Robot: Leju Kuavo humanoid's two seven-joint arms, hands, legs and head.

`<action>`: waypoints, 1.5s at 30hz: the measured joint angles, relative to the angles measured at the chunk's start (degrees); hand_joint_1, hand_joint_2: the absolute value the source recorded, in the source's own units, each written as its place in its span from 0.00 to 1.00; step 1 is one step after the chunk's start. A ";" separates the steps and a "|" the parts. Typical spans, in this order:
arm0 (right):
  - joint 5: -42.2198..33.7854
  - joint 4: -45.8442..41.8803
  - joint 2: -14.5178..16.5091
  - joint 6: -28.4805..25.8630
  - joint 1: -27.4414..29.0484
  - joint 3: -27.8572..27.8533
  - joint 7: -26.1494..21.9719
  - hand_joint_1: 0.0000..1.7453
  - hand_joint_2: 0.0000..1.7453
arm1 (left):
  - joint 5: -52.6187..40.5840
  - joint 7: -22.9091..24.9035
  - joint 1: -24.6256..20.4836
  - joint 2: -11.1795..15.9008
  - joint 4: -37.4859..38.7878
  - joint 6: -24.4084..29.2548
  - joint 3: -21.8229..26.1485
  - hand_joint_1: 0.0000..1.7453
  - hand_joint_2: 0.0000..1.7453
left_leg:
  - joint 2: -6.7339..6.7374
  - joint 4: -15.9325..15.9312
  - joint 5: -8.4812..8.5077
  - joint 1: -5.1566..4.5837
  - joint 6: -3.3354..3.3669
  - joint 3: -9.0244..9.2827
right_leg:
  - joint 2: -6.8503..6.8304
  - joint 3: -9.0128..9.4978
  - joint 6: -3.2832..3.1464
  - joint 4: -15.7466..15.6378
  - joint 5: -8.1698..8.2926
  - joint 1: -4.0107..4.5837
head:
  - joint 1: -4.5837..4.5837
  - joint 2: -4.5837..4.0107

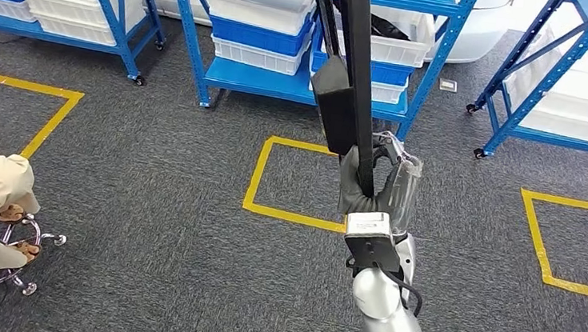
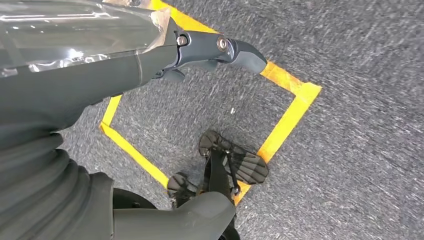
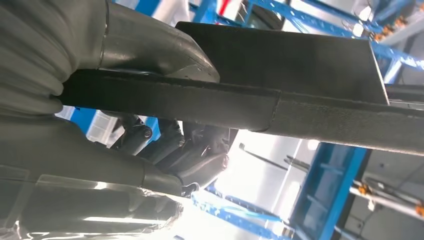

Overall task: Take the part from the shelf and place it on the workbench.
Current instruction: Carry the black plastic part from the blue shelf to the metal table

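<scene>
i'm seeing my right hand (image 1: 374, 191) gripping the long black part (image 1: 355, 75), fingers (image 3: 200, 160) wrapped around it; blue shelf (image 1: 298, 86) standing just beyond, left hand (image 2: 100, 65) fingers spread.

Grey carpet floor (image 1: 151, 202) bears yellow tape squares (image 1: 261, 181) and wheeled blue shelves (image 1: 282, 81).

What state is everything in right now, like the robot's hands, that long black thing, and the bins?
Right hand: gripping the long black part.
Long black part: held upright, off the shelf.
Left hand: holds nothing, hanging over the carpet.
White bins: stacked on the blue shelf.
</scene>
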 joint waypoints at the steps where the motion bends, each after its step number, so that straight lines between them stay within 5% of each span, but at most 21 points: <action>1: 1.35 -0.16 -0.06 -0.24 0.42 0.00 0.35 1.00 1.00 | -0.01 0.01 0.04 -0.01 0.00 -0.09 0.04 0.00 1.00 | -0.58 0.02 0.10 0.00 -0.07 -0.07 | 0.07 0.26 0.40 -0.24 0.41 -0.02 | 0.02 0.00; 4: 9.84 -1.31 -0.12 -2.96 1.38 -0.15 2.06 1.00 1.00 | -0.31 0.03 0.07 -0.05 0.00 -0.27 0.14 0.00 1.00 | -2.34 0.33 0.30 -0.13 -0.50 -0.25 | 1.79 6.22 1.43 -11.75 4.69 -0.18 | 0.04 0.01; 6: 18.66 -2.72 -0.10 -6.04 2.30 -0.64 3.65 1.00 1.00 | -0.82 0.13 0.04 -0.08 0.00 -0.37 0.14 0.00 1.00 | -3.31 0.61 0.29 -0.32 -0.99 -0.54 | 2.86 8.53 1.06 -16.74 6.15 -0.24 | -0.03 0.01; 9: 30.10 -5.35 0.27 -8.98 4.09 -2.06 5.42 1.00 1.00 | -1.50 0.41 0.29 -0.04 0.00 -0.45 0.14 0.00 1.00 | -4.20 0.75 0.26 -0.06 -1.98 -0.97 | 1.79 8.99 -0.18 -17.31 6.55 -0.37 | -0.07 0.00; 10: 31.83 -6.09 0.50 -9.25 4.52 -2.47 5.62 1.00 1.00 | -1.60 0.48 0.39 -0.02 0.01 -0.46 0.14 0.00 1.00 | -3.56 1.65 -0.40 0.00 -2.28 -1.43 | 1.36 9.15 -0.63 -17.44 6.77 -0.59 | -0.13 0.00; 13: 33.01 -7.67 0.97 -9.44 5.67 -3.28 5.91 1.00 1.00 | -1.71 0.58 0.42 -0.03 0.02 -0.51 0.14 0.00 1.00 | 0.07 11.14 -5.95 0.22 -3.24 -5.77 | -0.07 9.13 -1.32 -17.64 7.09 -0.89 | -0.64 -0.01; 15: 35.32 -8.44 1.22 -9.49 6.47 -4.06 6.08 1.00 1.00 | -1.90 0.63 0.41 -0.04 0.02 -0.54 0.14 0.00 1.00 | 1.05 18.05 -8.62 0.59 -3.82 -9.01 | -1.20 9.03 -1.32 -17.63 7.08 -0.82 | -0.70 0.00; 17: 43.57 -10.03 1.82 -9.50 7.13 -5.46 6.85 1.00 1.00 | -2.28 0.73 0.46 -0.01 0.02 -0.63 0.14 0.00 1.00 | 1.53 16.64 -7.12 0.92 -4.05 -8.08 | -2.25 9.02 -1.29 -17.62 7.06 -0.86 | -0.74 0.01; 19: 54.08 -12.98 2.52 -9.51 7.48 -7.96 5.34 1.00 1.00 | -2.82 0.80 0.40 0.07 0.01 -0.83 0.14 0.00 1.00 | 3.21 8.03 -3.65 1.01 -3.92 -3.12 | -3.14 9.15 -1.04 -17.57 6.91 -0.74 | -0.79 0.00; 21: 59.16 -16.62 4.15 -9.54 7.49 -12.92 -2.88 1.00 1.00 | -3.23 0.86 0.22 0.12 0.01 -0.99 0.18 0.00 1.00 | 4.73 2.12 -1.85 0.87 -3.48 0.24 | -3.99 9.25 -0.42 -17.49 6.60 -0.24 | -0.70 -0.01; 24: 59.95 -21.48 6.64 -9.77 6.75 -22.08 -14.79 1.00 1.00 | -3.33 0.97 0.17 0.10 0.02 -1.05 0.38 0.00 1.00 | 3.55 1.00 -1.44 0.60 -2.33 0.51 | -5.39 9.63 0.79 -17.63 6.33 0.15 | -0.41 -0.01; 26: 60.01 -23.62 6.62 -9.90 5.88 -26.60 -16.16 1.00 1.00 | -3.34 1.01 0.24 0.01 0.02 -1.11 0.60 0.00 1.00 | 2.45 0.58 -0.91 0.56 -1.32 0.60 | -4.04 8.89 1.12 -15.49 4.88 0.08 | -0.33 -0.01; 29: 60.03 -25.55 5.43 -9.97 4.37 -32.23 -16.19 1.00 1.00 | -3.87 0.96 0.18 -0.07 0.02 -1.43 0.75 0.00 1.00 | 0.90 0.44 -0.39 0.28 -0.34 0.25 | -0.53 3.90 0.37 -4.89 -0.05 -0.08 | -0.05 0.00; 31: 60.11 -25.89 3.81 -9.98 3.69 -35.41 -16.26 1.00 1.00 | -4.33 0.98 0.17 -0.07 0.02 -1.63 0.75 0.00 1.00 | -0.45 0.47 -0.17 -0.11 -0.04 -0.05 | 0.02 1.70 0.55 -0.73 -1.16 0.01 | 0.04 0.00; 32: 60.15 -25.88 2.83 -9.98 3.45 -36.59 -16.31 1.00 1.00 | -4.42 1.01 0.19 -0.07 0.02 -1.70 0.77 0.00 1.00 | -1.14 0.49 -0.07 -0.33 0.06 -0.12 | 0.19 2.29 0.84 -2.09 -0.29 0.10 | 0.05 0.00; 34: 60.16 -25.81 0.65 -9.98 2.99 -38.31 -16.42 1.00 1.00 | -4.50 1.06 0.22 -0.11 0.02 -1.65 0.87 0.00 1.00 | -2.40 0.53 0.13 -0.68 0.13 -0.16 | 1.36 6.28 1.09 -10.30 3.13 0.37 | 0.08 -0.01; 36: 60.16 -25.69 -1.34 -9.98 2.83 -39.24 -16.47 1.00 1.00 | -4.67 1.32 0.21 -0.15 0.02 -1.14 1.15 0.00 1.00 | -3.40 0.57 0.28 -0.98 -0.07 -0.24 | 2.76 9.24 0.51 -16.82 5.61 0.76 | 0.03 0.00; 39: 60.18 -25.55 -4.07 -9.98 3.09 -40.01 -16.54 1.00 1.00 | -5.26 1.99 0.33 -0.04 0.02 -0.06 1.57 0.00 1.00 | -4.54 0.63 0.50 -1.00 -0.71 -0.60 | 2.36 9.79 -0.49 -18.21 6.45 0.76 | -0.05 0.00; 42: 60.21 -25.51 -6.32 -9.98 3.75 -40.21 -16.55 1.00 1.00 | -5.99 2.39 0.54 0.30 0.02 0.56 1.65 0.00 1.00 | -1.84 4.70 -2.07 -0.93 -1.43 -2.72 | 0.78 10.53 -1.45 -18.90 7.07 -0.22 | -0.19 -0.01; 45: 60.23 -25.28 -8.53 -9.98 4.34 -40.32 -16.58 1.00 1.00 | -6.25 2.50 0.52 0.37 0.02 0.70 1.67 0.00 1.00 | 0.76 15.81 -7.20 -0.11 -2.49 -8.31 | -0.88 10.44 -1.69 -18.89 7.06 -0.16 | -0.31 -0.01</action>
